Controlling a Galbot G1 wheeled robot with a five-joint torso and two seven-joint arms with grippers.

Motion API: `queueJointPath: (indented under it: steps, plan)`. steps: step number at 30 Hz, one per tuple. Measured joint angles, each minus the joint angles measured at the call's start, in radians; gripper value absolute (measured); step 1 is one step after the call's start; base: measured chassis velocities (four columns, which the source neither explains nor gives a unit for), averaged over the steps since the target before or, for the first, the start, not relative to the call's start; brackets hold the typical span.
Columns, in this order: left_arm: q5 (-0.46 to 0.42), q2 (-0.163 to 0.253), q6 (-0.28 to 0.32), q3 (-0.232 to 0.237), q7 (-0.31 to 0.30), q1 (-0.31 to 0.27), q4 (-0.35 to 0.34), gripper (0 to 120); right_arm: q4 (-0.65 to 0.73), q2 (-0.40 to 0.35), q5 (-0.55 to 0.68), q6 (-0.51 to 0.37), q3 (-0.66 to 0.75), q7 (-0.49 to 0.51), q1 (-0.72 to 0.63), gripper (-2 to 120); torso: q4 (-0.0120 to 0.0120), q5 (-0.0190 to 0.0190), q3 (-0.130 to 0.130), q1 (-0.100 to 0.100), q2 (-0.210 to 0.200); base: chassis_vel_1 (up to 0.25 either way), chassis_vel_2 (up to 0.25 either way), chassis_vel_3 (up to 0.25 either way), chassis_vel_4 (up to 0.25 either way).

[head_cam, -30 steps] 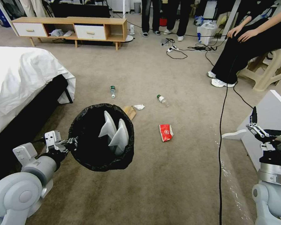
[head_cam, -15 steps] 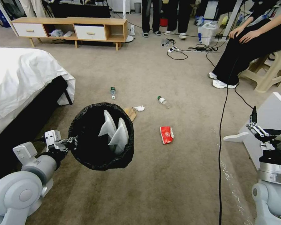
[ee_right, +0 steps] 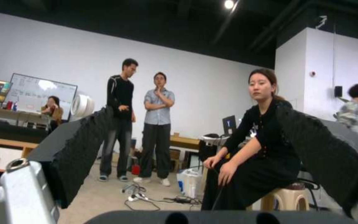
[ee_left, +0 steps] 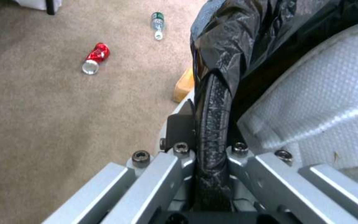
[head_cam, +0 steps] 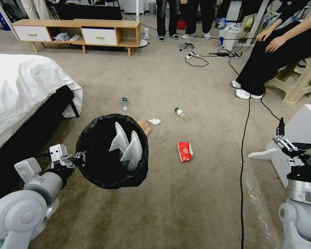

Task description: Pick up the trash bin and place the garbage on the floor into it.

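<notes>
Left hand (head_cam: 80, 158) grips the trash bin (head_cam: 112, 152) above littered carpet (head_cam: 183, 200); right hand (head_cam: 283, 136) gapes wide, raised.

Trash bin (head_cam: 112, 152): crinkled glossy black plastic liner, lower left of frame. Floor (head_cam: 183, 200): matt short-pile carpet, smudged. Left gripper (ee_left: 212, 146): brushed metal links, rough black pads. Red wrapper (head_cam: 185, 151): shiny, centre.

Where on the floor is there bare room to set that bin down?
Bare carpet lies between the bin, shut in the left gripper, and the black cable, below the red wrapper. It is crowded just beyond the bin: paper bag, tissue, two bottles. The right gripper waits open.
</notes>
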Motion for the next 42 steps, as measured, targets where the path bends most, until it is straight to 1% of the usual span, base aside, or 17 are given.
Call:
queueJointPath:
  steps: [42]
  plan:
    - [-0.002,-0.002,0.0,0.002,0.0,-0.009,0.003,2,0.01,0.002,0.001,-0.006,0.005,0.001,-0.003,100,0.0,0.0,0.0,0.0,0.0,-0.009,0.011,0.011,-0.009]
